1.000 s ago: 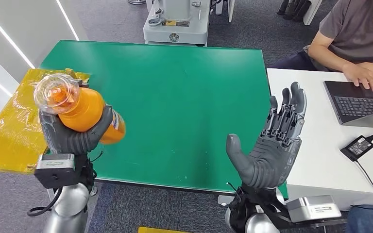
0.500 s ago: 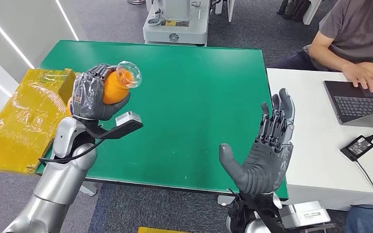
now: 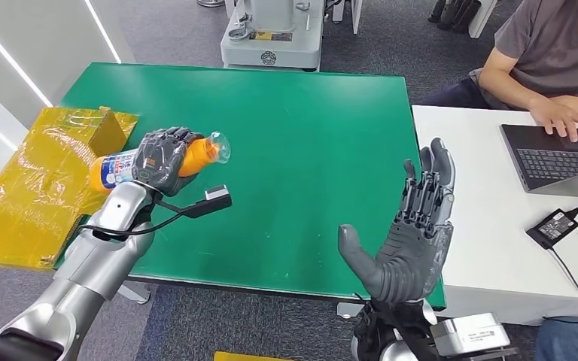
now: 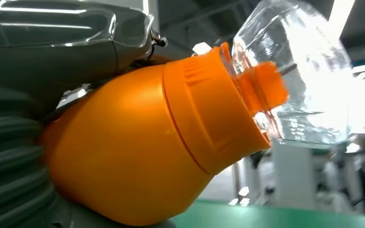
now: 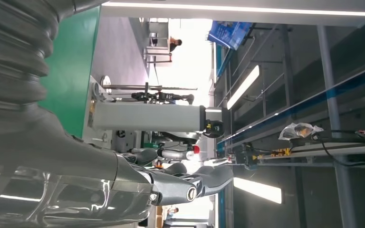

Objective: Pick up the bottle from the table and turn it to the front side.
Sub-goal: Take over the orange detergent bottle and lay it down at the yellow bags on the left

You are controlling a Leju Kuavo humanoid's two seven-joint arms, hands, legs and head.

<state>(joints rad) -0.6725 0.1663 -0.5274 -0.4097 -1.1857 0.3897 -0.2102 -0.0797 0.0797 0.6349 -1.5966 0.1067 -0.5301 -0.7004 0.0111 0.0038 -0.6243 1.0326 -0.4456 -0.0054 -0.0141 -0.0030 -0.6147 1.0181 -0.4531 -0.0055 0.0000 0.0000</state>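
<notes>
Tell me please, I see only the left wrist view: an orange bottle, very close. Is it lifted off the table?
Observer: Yes. The left hand holds the bottle above the green table, lying sideways.
Operator: Where does the cap point?
Observer: Toward the robot's right, in the direction of the table's middle; the labelled end sticks out toward the yellow box.
Operator: Is the right hand near?
Observer: No. The right hand is raised apart at the table's near edge, fingers spread, holding nothing.
</notes>
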